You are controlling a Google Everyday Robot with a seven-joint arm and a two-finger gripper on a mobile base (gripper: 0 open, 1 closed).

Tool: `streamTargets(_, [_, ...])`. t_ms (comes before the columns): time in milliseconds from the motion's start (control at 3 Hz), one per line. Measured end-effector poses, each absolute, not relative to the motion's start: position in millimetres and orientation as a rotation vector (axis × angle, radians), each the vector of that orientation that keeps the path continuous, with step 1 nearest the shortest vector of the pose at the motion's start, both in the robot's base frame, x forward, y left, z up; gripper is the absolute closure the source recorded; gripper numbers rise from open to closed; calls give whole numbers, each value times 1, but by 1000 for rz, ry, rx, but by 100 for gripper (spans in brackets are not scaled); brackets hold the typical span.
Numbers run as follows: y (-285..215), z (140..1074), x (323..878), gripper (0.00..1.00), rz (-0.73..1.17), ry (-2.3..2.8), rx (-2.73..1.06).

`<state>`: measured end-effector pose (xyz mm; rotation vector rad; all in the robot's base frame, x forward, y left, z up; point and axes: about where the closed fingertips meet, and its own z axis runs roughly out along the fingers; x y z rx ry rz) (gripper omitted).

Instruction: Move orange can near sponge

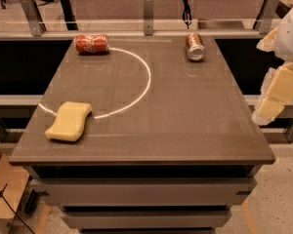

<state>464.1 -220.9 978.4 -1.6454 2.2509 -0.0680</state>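
Note:
The orange can (195,46) lies on its side at the far right of the brown table (185,126), silver top facing me. The pale yellow wavy sponge (69,121) lies flat near the table's front left. My gripper (276,95), cream-coloured, hangs beyond the table's right edge, about level with the table's middle, well in front of and to the right of the can. It holds nothing that I can see.
A red cola can (92,43) lies on its side at the far left. A white arc (145,84) is drawn on the tabletop between the cans and the sponge. A rail with metal posts (148,6) runs behind the table.

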Motion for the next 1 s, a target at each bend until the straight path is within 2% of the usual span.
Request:
streamTargets(333, [-230, 972, 463, 0, -33, 2202, -1559])
streamTargets(1000, [-265, 990, 510, 0, -38, 2037, -1192])
